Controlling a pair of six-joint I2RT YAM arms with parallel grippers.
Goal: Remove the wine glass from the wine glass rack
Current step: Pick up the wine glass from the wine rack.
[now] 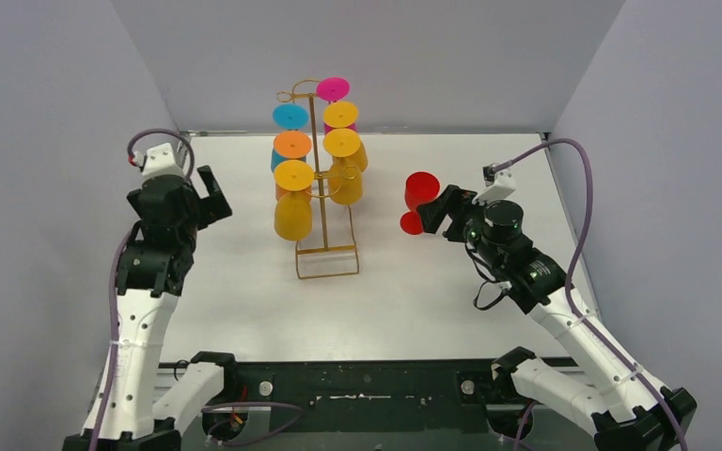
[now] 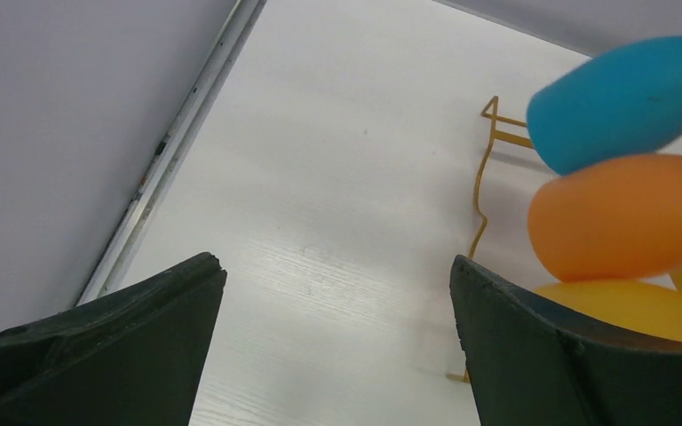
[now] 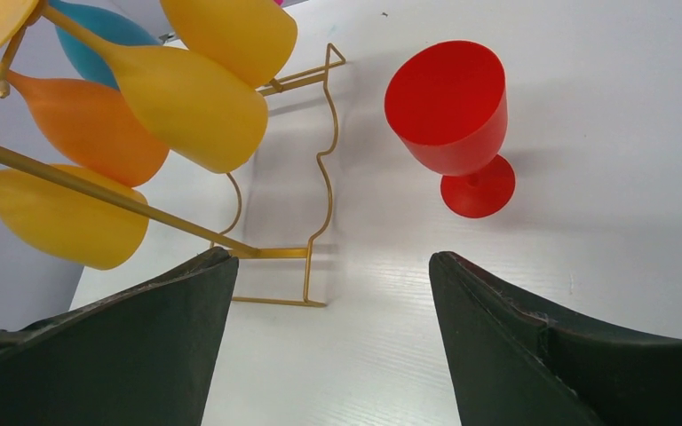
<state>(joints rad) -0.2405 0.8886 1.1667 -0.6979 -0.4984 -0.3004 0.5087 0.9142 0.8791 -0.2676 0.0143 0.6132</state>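
The gold wire wine glass rack (image 1: 322, 221) stands mid-table with several glasses hanging bowl-down: pink (image 1: 333, 89), blue (image 1: 290, 116), orange (image 1: 292, 145) and yellow (image 1: 293, 195). A red wine glass (image 1: 420, 193) stands upright on the table to the right of the rack. My right gripper (image 1: 435, 218) is open just beside it and holds nothing. In the right wrist view the red glass (image 3: 448, 115) stands ahead of the open gripper (image 3: 329, 266), apart from the fingers. My left gripper (image 1: 214, 197) is open and empty, left of the rack.
Grey walls close in the white table (image 1: 432, 301) on the left, back and right. In the left wrist view the blue (image 2: 622, 98), orange (image 2: 622, 213) and yellow (image 2: 639, 311) bowls hang at right, beside the right fingertip. The rack's base loop (image 3: 275, 253) lies left of the right gripper.
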